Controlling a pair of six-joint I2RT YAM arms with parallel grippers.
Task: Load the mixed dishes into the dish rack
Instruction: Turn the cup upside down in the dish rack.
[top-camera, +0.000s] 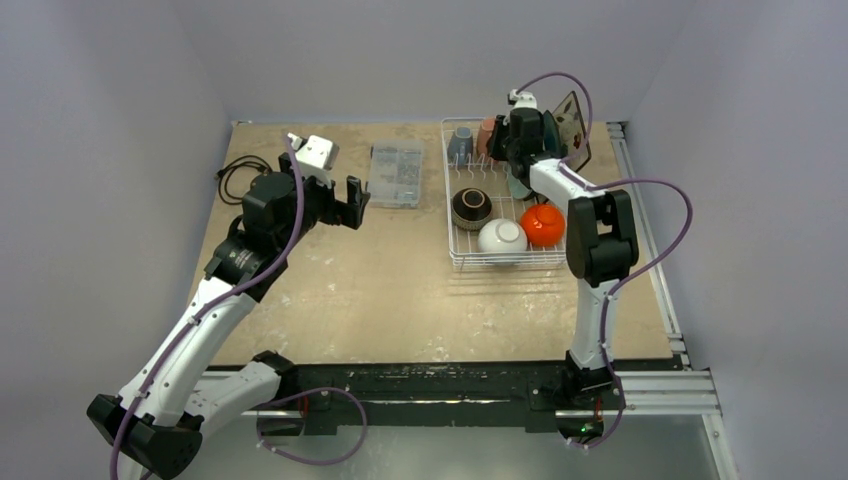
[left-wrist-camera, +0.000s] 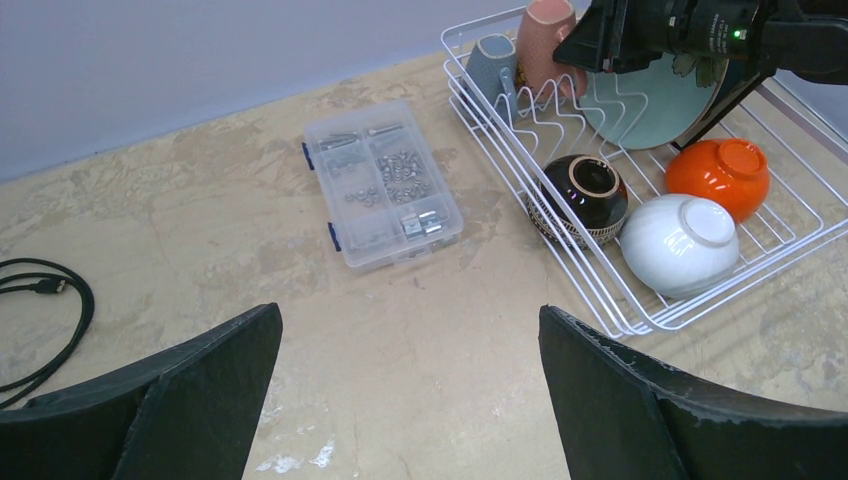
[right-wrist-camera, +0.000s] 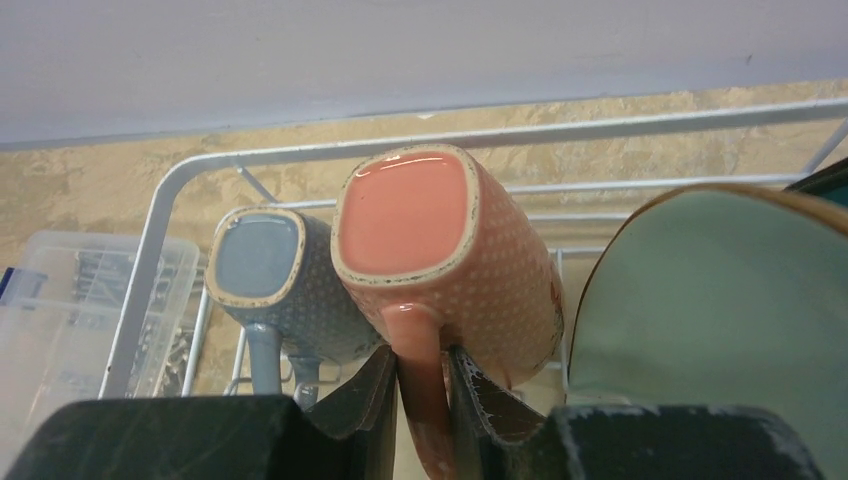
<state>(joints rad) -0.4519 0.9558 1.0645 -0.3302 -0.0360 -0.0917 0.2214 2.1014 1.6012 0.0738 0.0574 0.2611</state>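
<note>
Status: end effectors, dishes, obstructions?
Left end effector open, above table. Right end effector shut on salmon-pink mug, by handle, in dish rack. Tight fit: grey-blue mug one side, pale green plate other.

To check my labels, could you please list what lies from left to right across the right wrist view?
Clear plastic compartment box, grey-blue dotted mug, salmon-pink dotted mug, round pale green plate.

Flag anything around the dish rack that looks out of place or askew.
Only two non-dishes stand out: the clear plastic compartment box left of the white wire dish rack, and a black cable coiled further left. The salmon-pink mug, upside down, is pinched by its handle in the jaws of the right gripper.
</note>
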